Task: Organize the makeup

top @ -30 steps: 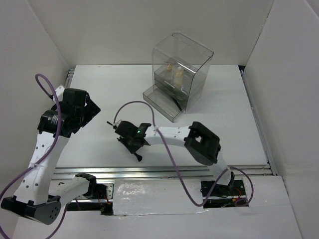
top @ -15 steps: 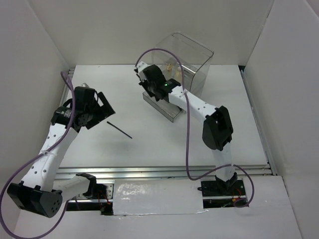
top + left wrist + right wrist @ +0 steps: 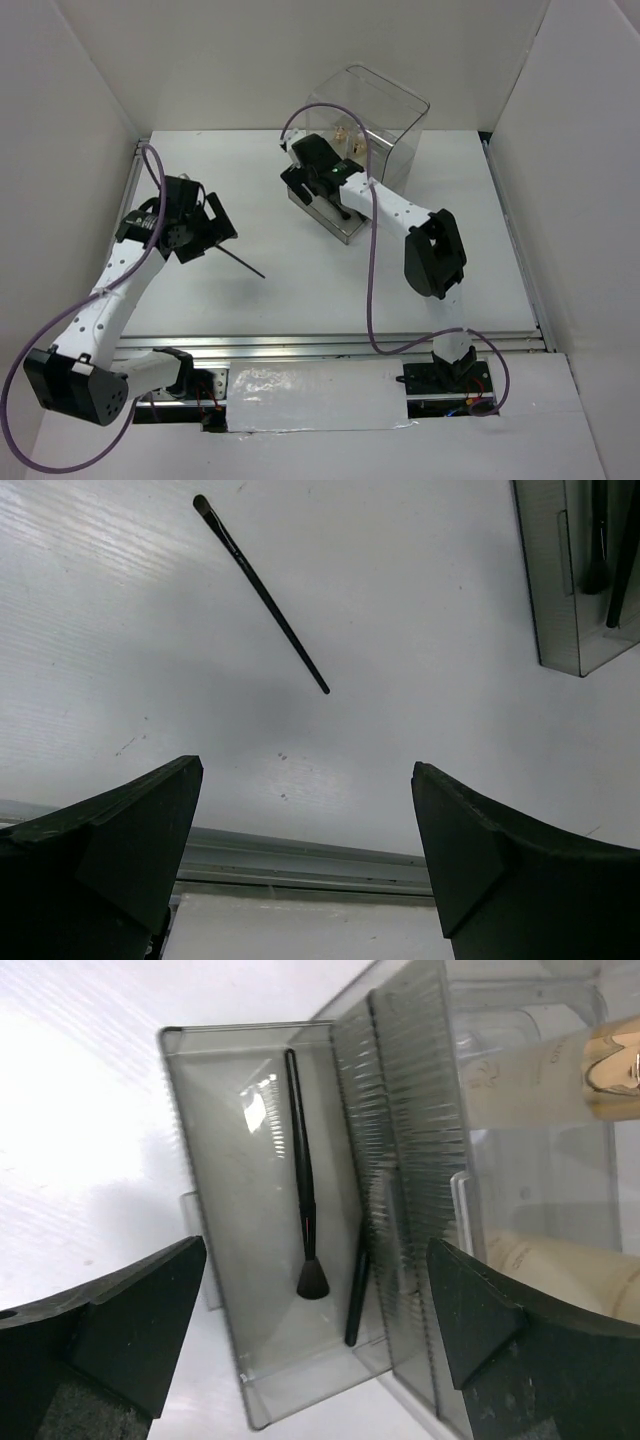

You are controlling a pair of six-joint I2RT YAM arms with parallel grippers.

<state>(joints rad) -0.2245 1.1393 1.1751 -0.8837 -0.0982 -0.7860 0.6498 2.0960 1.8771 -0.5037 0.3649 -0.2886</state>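
The right claw [image 3: 315, 1260] hangs over the pulled-out drawer [image 3: 225, 1110] of the clear box [image 3: 385, 110]. Its two fingers are spread wide and hold nothing. Two black brushes lie in the drawer: one with a fluffy tip [image 3: 303, 1190] and a thinner one [image 3: 357, 1295] beside it, by the drawer's ridged wall. Cream tubes [image 3: 520, 1070] show inside the box. The left claw [image 3: 307, 770] is spread wide too, and empty. A third thin brush [image 3: 262, 592] lies flat on the white table [image 3: 450, 200], near it.
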